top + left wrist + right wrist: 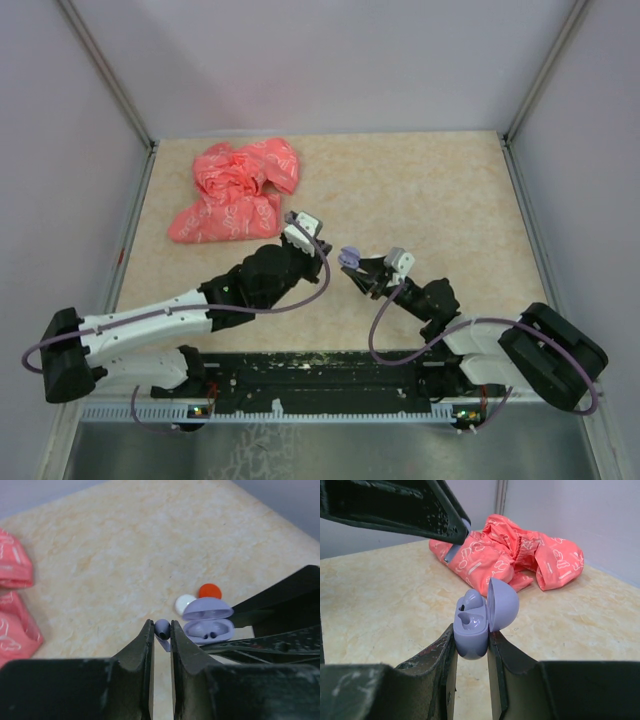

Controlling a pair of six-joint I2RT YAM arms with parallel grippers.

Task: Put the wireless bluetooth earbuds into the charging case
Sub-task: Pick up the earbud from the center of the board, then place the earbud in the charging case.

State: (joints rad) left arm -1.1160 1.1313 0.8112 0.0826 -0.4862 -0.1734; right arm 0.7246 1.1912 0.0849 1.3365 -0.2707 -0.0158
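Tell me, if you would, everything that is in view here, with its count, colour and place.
earbuds: two, pale purple, one pinched in the left pincer, close beside the case, the other seated in the case
charging case: one, pale purple, lid open, held off the table by the right pincer
round discs: two, one red and one white, just behind the case in the left wrist view
crumpled bag: one, pink-red with white print, far left part of the table
table: one, beige marbled top
left pincer: one, black, shut on one earbud
right pincer: one, black, shut on the charging case
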